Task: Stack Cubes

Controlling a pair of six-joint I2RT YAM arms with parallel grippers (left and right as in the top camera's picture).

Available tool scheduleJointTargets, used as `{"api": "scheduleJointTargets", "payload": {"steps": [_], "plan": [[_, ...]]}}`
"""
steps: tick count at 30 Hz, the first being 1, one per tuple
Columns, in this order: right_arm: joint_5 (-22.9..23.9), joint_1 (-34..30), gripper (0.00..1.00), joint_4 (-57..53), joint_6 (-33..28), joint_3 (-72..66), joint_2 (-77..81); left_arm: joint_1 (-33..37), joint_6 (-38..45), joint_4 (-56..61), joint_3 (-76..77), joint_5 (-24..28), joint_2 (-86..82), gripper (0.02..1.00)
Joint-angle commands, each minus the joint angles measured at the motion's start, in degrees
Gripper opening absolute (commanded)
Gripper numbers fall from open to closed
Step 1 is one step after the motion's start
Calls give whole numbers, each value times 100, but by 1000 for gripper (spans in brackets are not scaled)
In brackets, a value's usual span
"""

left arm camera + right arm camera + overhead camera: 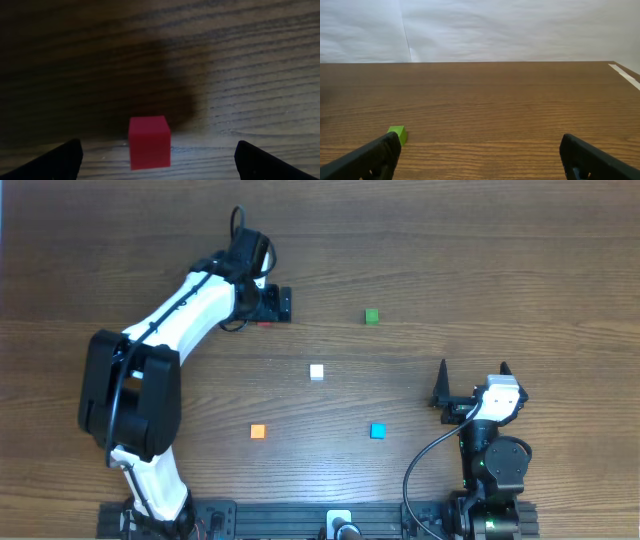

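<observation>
A red cube (149, 142) rests on the wooden table between the spread fingers of my left gripper (157, 169), which is open and low over it. From above, the left gripper (282, 304) sits at the back left, with a sliver of the red cube (265, 324) just below it. A green cube (372, 316) lies at the back right, a white cube (317, 372) in the middle, an orange cube (258, 431) and a blue cube (377, 430) nearer the front. My right gripper (472, 383) stands open near its base, holding nothing; the green cube (398, 134) lies ahead of it and to the left.
The wooden table (520, 270) has wide bare areas at the right and the far back. A white wall (510, 30) rises behind the table's far edge. A pale strip (625, 76) marks the table's surface near one side.
</observation>
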Motion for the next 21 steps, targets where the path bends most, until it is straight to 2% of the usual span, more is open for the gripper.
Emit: {"api": "scheduleJointTargets", "payload": {"steps": [1,6,11,17,21], "plan": [[74,-37,991,-9,-4,-28,-28,-35,-140,76,118,-149,205,967],[74,-37,993,-9,-4,-28,-31,-28,-138,72,118,-232,225,875],[74,-37,993,-9,-4,-28,-28,-28,-138,35,118,-350,299,838],[74,-37,991,-9,-4,-28,-28,-28,-140,31,118,-428,323,717],[74,-37,991,-9,-4,-28,-28,-28,-138,28,118,-448,376,680]]}}
